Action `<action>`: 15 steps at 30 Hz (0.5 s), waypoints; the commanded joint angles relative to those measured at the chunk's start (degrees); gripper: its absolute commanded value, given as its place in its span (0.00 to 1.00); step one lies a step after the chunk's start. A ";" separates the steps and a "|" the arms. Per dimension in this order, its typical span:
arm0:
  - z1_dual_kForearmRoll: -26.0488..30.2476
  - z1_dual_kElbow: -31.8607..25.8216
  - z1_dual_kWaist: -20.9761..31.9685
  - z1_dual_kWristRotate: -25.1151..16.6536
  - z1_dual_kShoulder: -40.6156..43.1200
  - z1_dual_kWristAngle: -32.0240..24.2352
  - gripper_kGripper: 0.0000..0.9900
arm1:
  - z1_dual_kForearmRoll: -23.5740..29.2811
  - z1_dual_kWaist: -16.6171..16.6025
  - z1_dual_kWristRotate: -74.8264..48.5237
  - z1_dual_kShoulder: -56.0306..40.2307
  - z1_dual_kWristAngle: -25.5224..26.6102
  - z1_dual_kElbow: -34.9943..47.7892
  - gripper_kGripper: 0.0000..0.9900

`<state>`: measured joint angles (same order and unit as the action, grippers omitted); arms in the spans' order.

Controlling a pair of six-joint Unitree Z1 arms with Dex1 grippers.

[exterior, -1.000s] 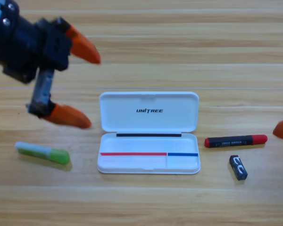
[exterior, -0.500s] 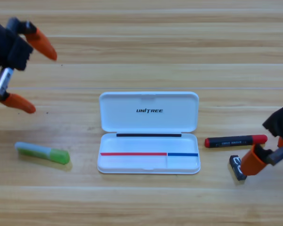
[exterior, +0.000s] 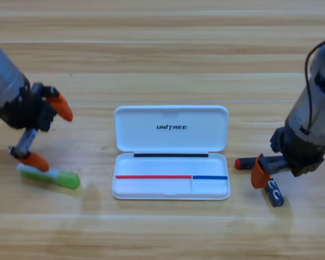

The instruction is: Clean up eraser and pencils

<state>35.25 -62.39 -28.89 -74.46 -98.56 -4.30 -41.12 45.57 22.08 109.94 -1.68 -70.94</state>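
The green pencil (exterior: 49, 176) lies flat at the left, its whitish end pointing left. My left gripper (exterior: 47, 134) stands open just above it, with the lower orange jaw right at the whitish end and the upper jaw well away. At the right, my right gripper (exterior: 263, 172) points down over the red pencil (exterior: 242, 162). Only the pencil's left end shows beside the case, and the arm hides the rest. The small black eraser (exterior: 274, 193) lies just below that gripper, apart from it.
The open white case (exterior: 170, 195) lies at the table's centre with its lid (exterior: 170, 129) folded back, between the two arms. The grey right arm (exterior: 314, 108) fills the right edge.
My left gripper has come down and a little right, to above the green pencil's end. The right arm has moved in from the right edge and now covers most of the red pencil.
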 commanded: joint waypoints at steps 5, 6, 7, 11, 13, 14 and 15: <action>-0.18 2.28 1.20 1.51 -5.15 2.02 0.99 | 0.78 -1.80 0.86 5.81 3.09 0.01 0.82; -0.18 2.36 1.12 1.86 -5.59 2.37 0.99 | 0.69 -1.80 1.04 5.98 3.09 0.01 0.82; -0.18 2.45 1.12 2.39 -5.94 2.81 0.99 | 0.69 -1.80 1.04 6.25 3.09 0.01 0.82; -0.36 2.98 1.12 3.88 -7.17 4.13 0.99 | 0.60 -1.89 0.95 7.57 3.27 -0.07 0.68; -0.80 3.16 1.12 4.67 -7.53 4.66 0.99 | 0.60 -2.06 0.95 8.09 3.27 -0.16 0.61; -0.80 3.16 1.12 5.02 -7.70 4.92 0.99 | 0.60 -2.06 0.86 8.36 3.27 -0.25 0.57; -0.88 3.16 1.12 5.46 -8.05 5.18 0.99 | 0.60 -2.15 0.86 8.53 3.27 -0.16 0.53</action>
<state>35.18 -60.58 -28.79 -70.66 -103.95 -0.46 -41.12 45.25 22.49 114.06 0.57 -71.39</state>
